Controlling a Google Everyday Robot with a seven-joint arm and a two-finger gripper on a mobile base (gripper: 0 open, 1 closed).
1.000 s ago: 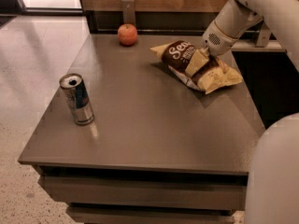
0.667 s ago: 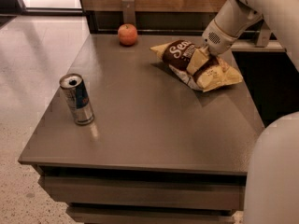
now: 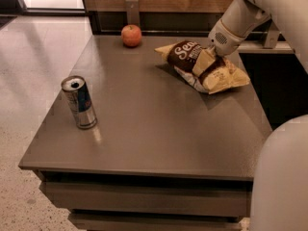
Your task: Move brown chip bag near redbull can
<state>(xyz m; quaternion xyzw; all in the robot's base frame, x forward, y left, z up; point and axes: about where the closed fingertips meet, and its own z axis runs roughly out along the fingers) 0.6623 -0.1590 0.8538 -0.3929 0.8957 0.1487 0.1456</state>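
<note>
Grey-brown tabletop (image 3: 159,134) with a wood wall behind it, that was our whole stage. We had the gripper (image 3: 210,54) down at the far right, jaws clamped on a pinched-up fold of the brown chip bag (image 3: 187,57). That pinch is why the bag looked crumpled and peaked in the middle, with its right end resting on the table. The redbull can (image 3: 79,102) stood upright by the near left edge, well apart from the bag, so we figured the whole carry was yet to do. An apple (image 3: 131,35) sat at the far edge, out of that path.
</note>
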